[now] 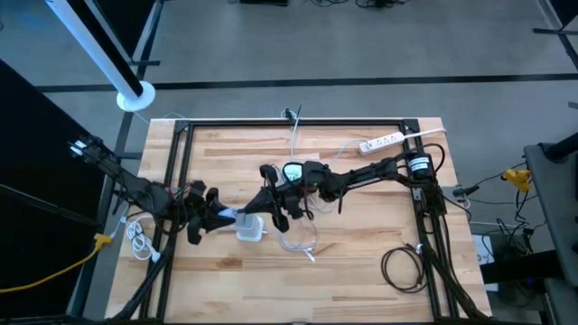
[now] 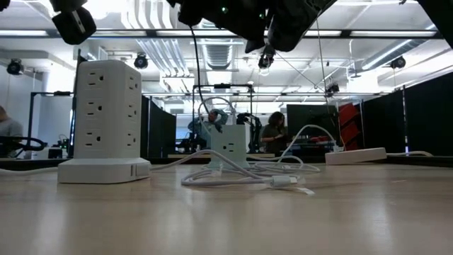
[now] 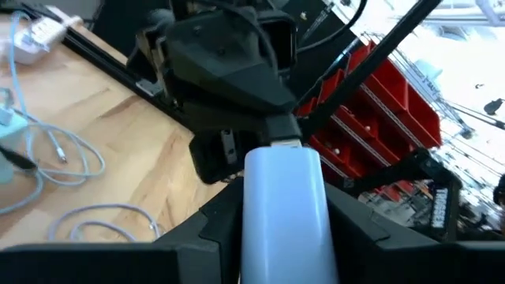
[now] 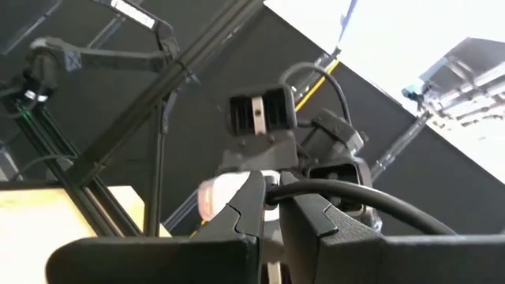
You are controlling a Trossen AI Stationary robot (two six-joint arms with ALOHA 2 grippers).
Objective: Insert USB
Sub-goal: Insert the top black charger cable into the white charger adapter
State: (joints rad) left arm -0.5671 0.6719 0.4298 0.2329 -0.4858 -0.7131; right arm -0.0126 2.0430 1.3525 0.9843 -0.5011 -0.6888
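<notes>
My left gripper [image 1: 226, 217] [image 3: 282, 213] is raised over the table's middle and shut on a pale oblong charger block [image 3: 282, 205] [image 1: 238, 217]. Facing it from the right, my right gripper [image 1: 265, 204] [image 4: 272, 197] is shut on a dark USB cable [image 4: 355, 193]. The cable's metal plug [image 3: 286, 143] sits at the block's free end. I cannot tell whether the plug is in a port. In the right wrist view the block [image 4: 221, 193] shows just beyond my fingers. My left gripper pinches the block's two long sides [image 3: 251, 225] between its fingers, which lie level along it. The block is clear of the table, its free end toward my right gripper. My right gripper pinches the cable's plug end [image 4: 278, 189] between its shut fingers, which slant slightly upward from the table's right. The cable trails back from them and the plug is off the table.
A white tower of sockets [image 2: 106, 120] [image 1: 250, 231] stands on the table below the grippers. Loose white cable [image 1: 302, 239] [image 2: 241, 176] lies beside it. A white power strip [image 1: 379, 142] lies at the far right, a black cable coil [image 1: 404, 268] near right, a white coil [image 1: 137, 236] left.
</notes>
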